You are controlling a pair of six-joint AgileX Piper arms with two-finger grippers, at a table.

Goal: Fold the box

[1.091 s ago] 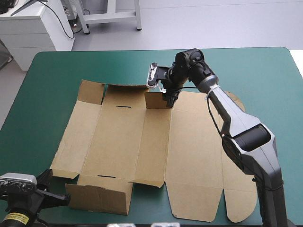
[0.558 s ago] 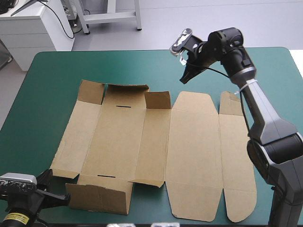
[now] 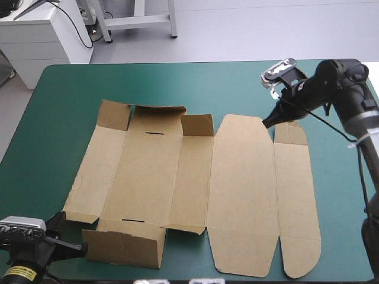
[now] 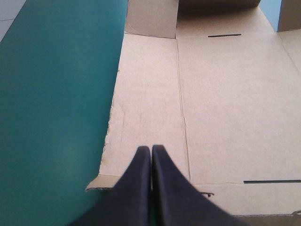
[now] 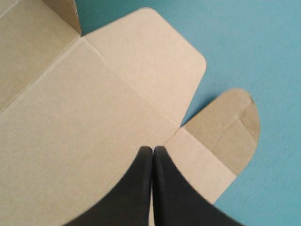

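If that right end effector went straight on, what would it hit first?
Probably the box, near the notch between its wide panel and narrow flap. The right end effector points there, though its height is unclear.

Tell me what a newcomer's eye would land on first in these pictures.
First, the big brown box, a cut sheet spread nearly flat across the teal-green cover, with small flaps raised along the far and near edges of its left half. Next, the right claw, shut, poised at the sheet's far edge by the notch beside the rounded flap; the left claw, also shut, sits at the near left corner.
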